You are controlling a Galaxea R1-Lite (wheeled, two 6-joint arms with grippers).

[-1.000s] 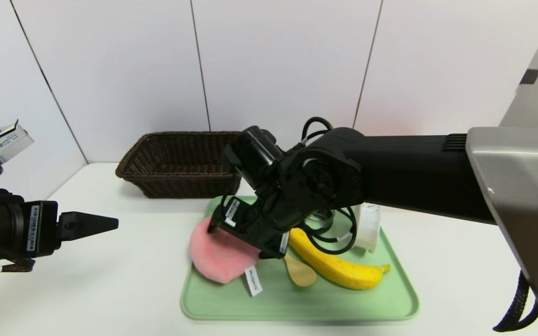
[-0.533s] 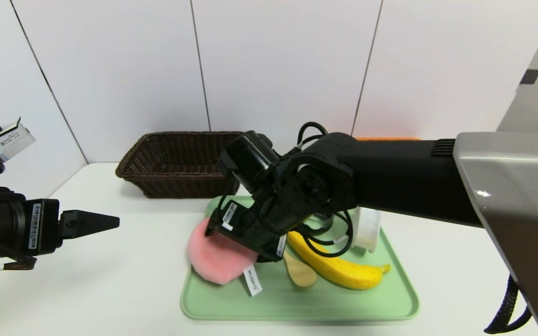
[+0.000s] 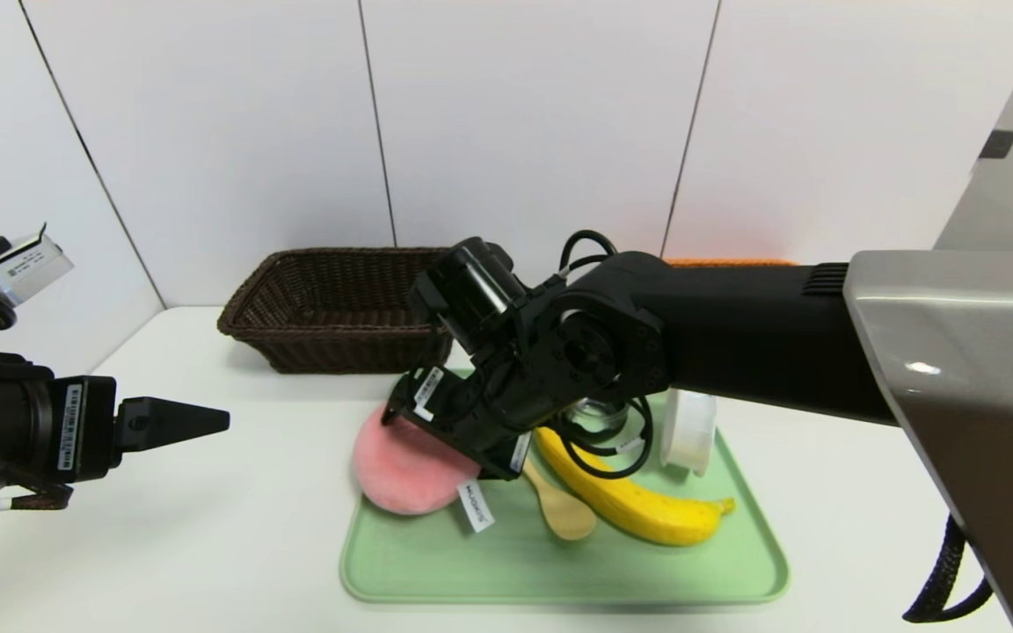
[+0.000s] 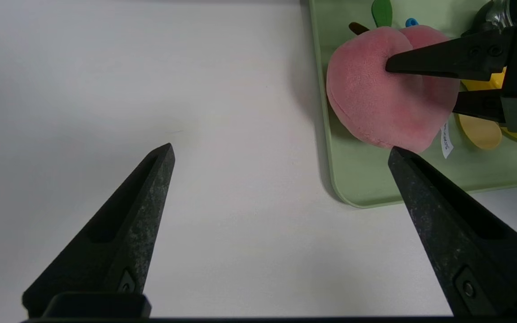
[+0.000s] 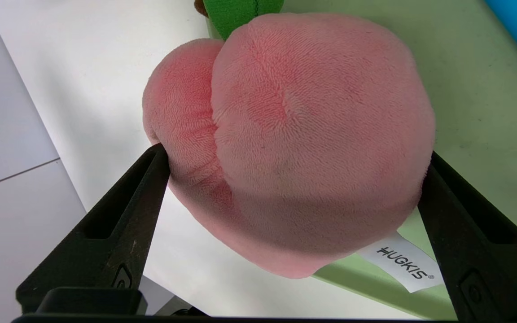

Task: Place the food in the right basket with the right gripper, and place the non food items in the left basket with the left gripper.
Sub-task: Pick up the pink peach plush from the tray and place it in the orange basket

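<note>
My right gripper point(image 5: 296, 152) is open around the pink plush peach point(image 3: 399, 470), one jaw on each side, at the left end of the green tray point(image 3: 559, 571). The peach point(image 5: 294, 134) rests on the tray, its white tag point(image 3: 476, 507) sticking out. On the tray lie the yellow banana point(image 3: 638, 501), the tan spoon point(image 3: 559, 514), the white tape roll point(image 3: 689, 429) and the glass cup point(image 3: 599, 411), which the arm partly hides. My left gripper point(image 4: 281, 151) stands open over bare table left of the tray.
The dark brown basket point(image 3: 335, 308) sits at the back left by the wall. Only a thin orange rim of the right basket point(image 3: 726, 261) shows above my right arm. White table lies left of and in front of the tray.
My right gripper has shifted slightly with the peach between its open jaws, and the tag has shifted with it. The left arm has barely moved.
</note>
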